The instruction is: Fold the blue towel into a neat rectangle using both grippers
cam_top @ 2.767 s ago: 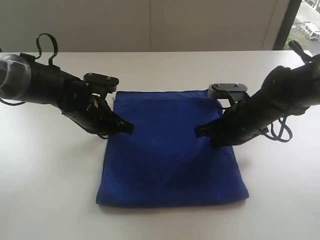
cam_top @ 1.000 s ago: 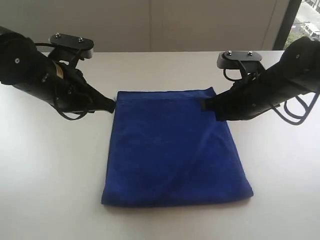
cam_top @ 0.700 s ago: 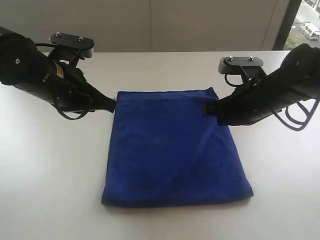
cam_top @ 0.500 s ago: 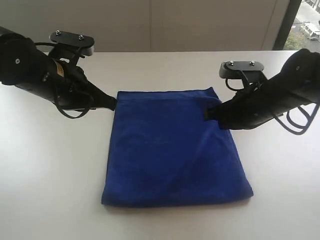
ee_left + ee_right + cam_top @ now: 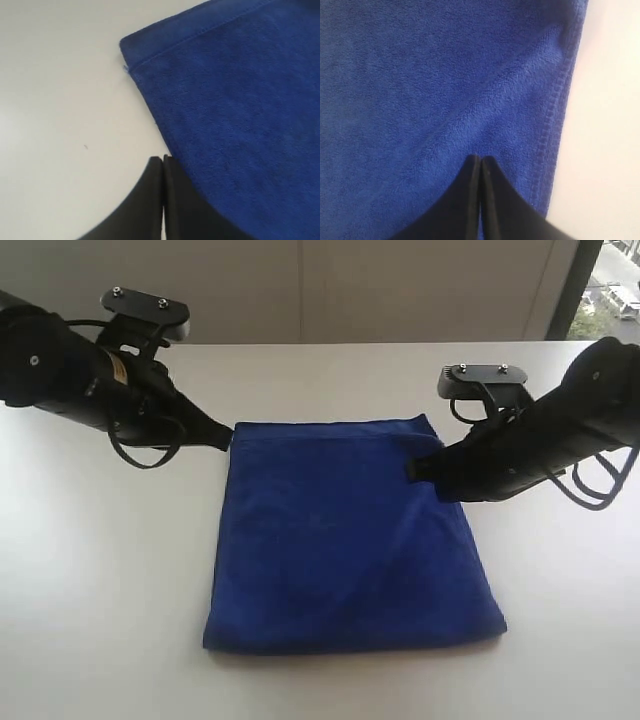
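One blue towel (image 5: 350, 540) lies flat on the white desk (image 5: 90, 590). It is deep royal blue and almost square, with a stitched hem along its far edge and a soft diagonal crease near the right side.

We count two tools. The left tool (image 5: 226, 439) is clenched on nothing, its tip just beside the towel's far-left corner. The right tool (image 5: 412, 470) is clenched and empty too, poised over the towel near its right hem.

Against a second ago, the towel hasn't shifted. The right tool has slid slightly nearer along that edge, and the left arm has risen a touch.
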